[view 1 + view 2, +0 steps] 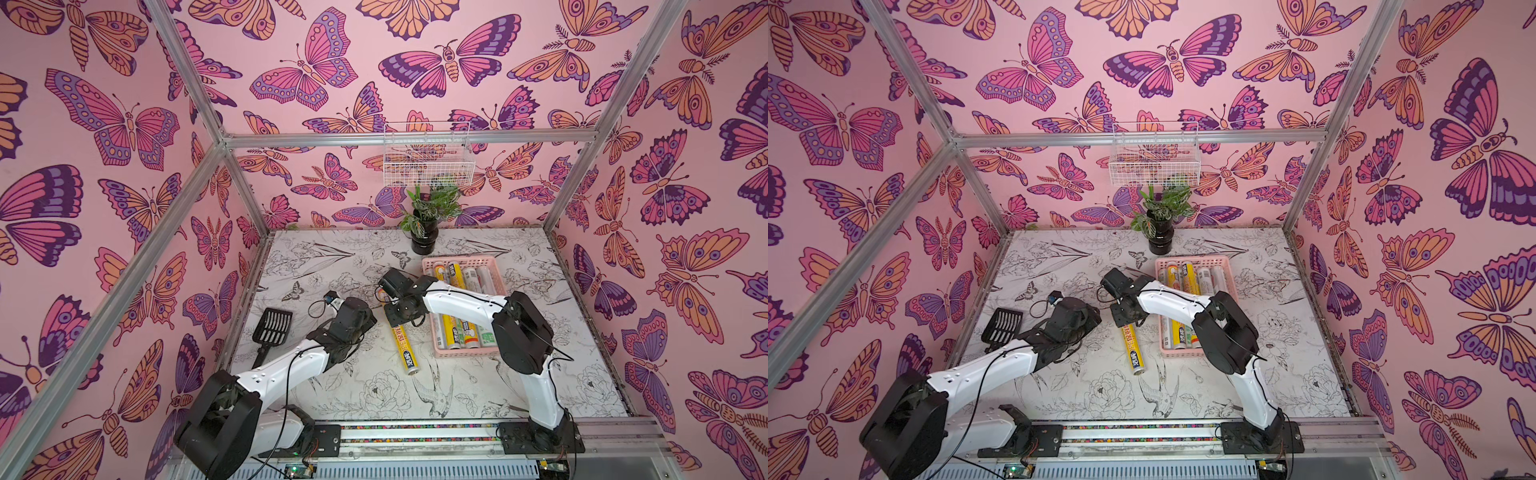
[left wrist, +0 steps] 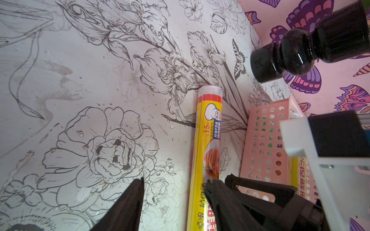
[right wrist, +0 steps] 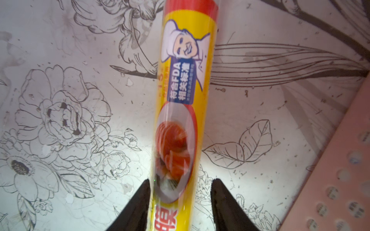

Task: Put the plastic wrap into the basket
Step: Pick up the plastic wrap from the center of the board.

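Holding several rolls [image 1: 455, 275], the basket [image 1: 461, 261] lies near a loose roll [image 1: 405, 351]; both jaws spread.

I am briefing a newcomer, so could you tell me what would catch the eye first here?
The bold butterfly wallpaper surrounds everything. On the table, one yellow roll of plastic wrap lies beside the pink basket holding other rolls, with the right gripper open astride it.
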Controlling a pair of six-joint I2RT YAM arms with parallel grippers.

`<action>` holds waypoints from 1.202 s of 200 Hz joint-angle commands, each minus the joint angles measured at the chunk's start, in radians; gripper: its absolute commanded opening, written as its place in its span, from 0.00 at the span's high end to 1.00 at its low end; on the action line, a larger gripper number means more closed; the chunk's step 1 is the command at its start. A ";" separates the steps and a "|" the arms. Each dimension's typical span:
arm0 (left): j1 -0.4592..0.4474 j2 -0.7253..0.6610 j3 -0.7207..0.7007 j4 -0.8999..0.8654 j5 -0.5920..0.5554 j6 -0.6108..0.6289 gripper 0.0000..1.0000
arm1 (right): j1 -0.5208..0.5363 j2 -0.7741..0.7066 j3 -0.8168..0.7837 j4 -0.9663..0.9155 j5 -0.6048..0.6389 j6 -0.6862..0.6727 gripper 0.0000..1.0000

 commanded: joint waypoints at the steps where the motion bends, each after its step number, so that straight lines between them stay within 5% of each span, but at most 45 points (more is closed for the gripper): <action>1: 0.007 -0.010 -0.017 -0.003 -0.021 -0.002 0.40 | 0.007 0.040 0.035 -0.037 0.002 0.015 0.47; 146: 0.007 -0.013 -0.016 -0.003 -0.013 -0.001 0.39 | 0.009 0.073 0.034 -0.051 0.016 0.051 0.58; 197: 0.006 -0.039 0.016 0.019 0.057 0.085 0.38 | 0.006 -0.116 -0.060 0.043 0.010 0.068 0.69; 240: 0.007 -0.038 0.061 0.121 0.244 0.222 0.34 | -0.014 -0.317 -0.164 0.129 0.018 0.082 0.70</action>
